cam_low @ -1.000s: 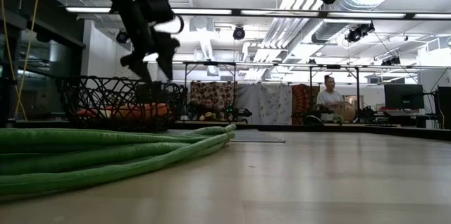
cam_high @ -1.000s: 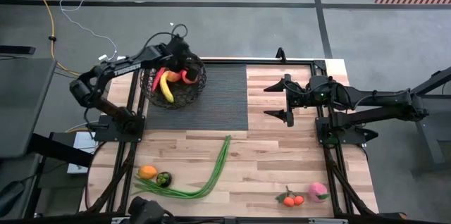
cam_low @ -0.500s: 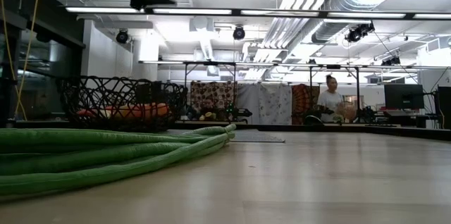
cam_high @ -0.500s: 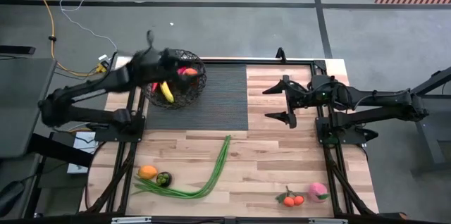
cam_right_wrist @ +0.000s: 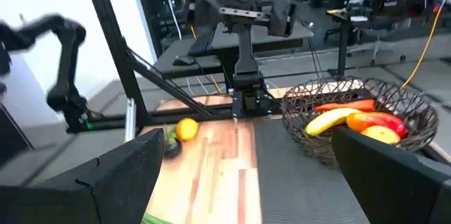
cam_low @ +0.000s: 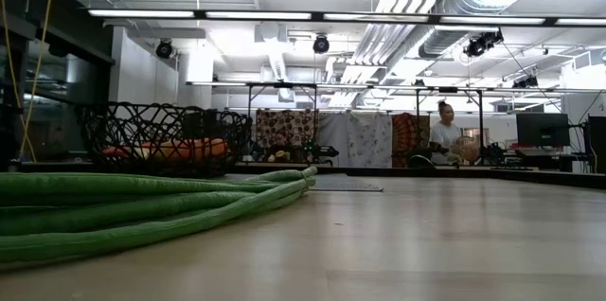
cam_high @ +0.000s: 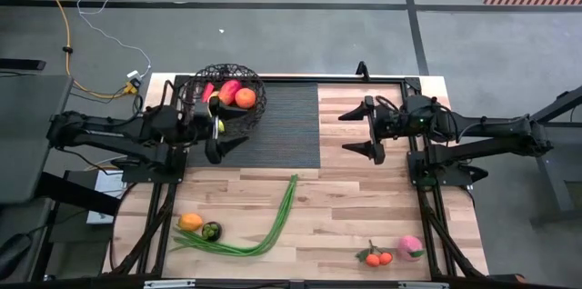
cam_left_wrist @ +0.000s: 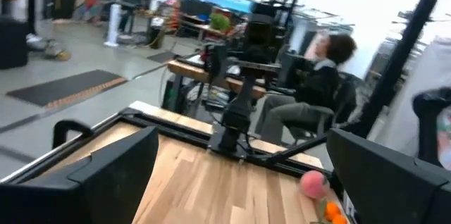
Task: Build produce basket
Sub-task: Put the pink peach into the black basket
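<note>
The black wire basket (cam_high: pixel 225 103) stands on the dark mat's far left corner. It holds a banana (cam_right_wrist: pixel 331 120), a red pepper (cam_right_wrist: pixel 345 106), an orange (cam_high: pixel 245 98) and a red-pink fruit (cam_high: pixel 229 91). My left gripper (cam_high: pixel 218 136) hangs open and level just on the near side of the basket, pointing toward the table's right. My right gripper (cam_high: pixel 353 132) hangs open and level at the mat's right edge, pointing left. An orange fruit (cam_high: pixel 190 222), a dark green fruit (cam_high: pixel 211 231), long green stalks (cam_high: pixel 264 225), small oranges (cam_high: pixel 377 257) and a pink fruit (cam_high: pixel 410 247) lie on the wood near the front edge.
The dark mat (cam_high: pixel 282 130) covers the far left part of the wooden table (cam_high: pixel 364 198). Black frame rails run along both sides. A person (cam_low: pixel 443 140) sits in the room beyond the table. In the low view the stalks (cam_low: pixel 142 202) lie in front of the basket (cam_low: pixel 166 137).
My left gripper has risen out of the basket and swung back toward the table's near side. It has tipped from pointing down into the basket to level and has stayed open. The basket and its fruit have stayed in place.
</note>
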`<state>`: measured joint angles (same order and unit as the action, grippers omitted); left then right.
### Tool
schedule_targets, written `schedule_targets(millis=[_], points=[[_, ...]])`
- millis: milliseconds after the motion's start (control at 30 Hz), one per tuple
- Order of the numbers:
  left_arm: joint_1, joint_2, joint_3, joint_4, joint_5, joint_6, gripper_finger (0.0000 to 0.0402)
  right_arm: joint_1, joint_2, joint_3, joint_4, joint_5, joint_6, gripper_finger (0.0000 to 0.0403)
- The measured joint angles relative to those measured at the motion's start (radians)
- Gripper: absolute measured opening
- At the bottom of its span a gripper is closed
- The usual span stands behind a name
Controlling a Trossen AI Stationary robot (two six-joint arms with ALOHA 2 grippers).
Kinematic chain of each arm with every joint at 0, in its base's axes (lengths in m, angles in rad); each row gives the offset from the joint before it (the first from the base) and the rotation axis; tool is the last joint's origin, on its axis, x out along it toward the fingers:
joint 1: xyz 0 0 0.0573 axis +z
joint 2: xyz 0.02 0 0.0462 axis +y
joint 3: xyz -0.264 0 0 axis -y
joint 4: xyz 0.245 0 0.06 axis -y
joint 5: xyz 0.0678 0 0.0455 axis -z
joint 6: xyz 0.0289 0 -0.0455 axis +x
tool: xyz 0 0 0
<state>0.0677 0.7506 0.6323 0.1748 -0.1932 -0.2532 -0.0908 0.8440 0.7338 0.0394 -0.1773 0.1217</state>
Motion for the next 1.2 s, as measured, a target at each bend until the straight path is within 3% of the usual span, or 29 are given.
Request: schedule_targets(millis=[333,1200], points=[[0.005,0.0,0.0,0.009,-0.001,0.018,0.0397,0.0,0.0,0.0,0.063,0.0,0.244,0.0397],[0.004,0.001,0.0,0.008,0.0,-0.022,0.0397,0.0,0.002,0.0,0.053,0.063,0.276,0.0397]])
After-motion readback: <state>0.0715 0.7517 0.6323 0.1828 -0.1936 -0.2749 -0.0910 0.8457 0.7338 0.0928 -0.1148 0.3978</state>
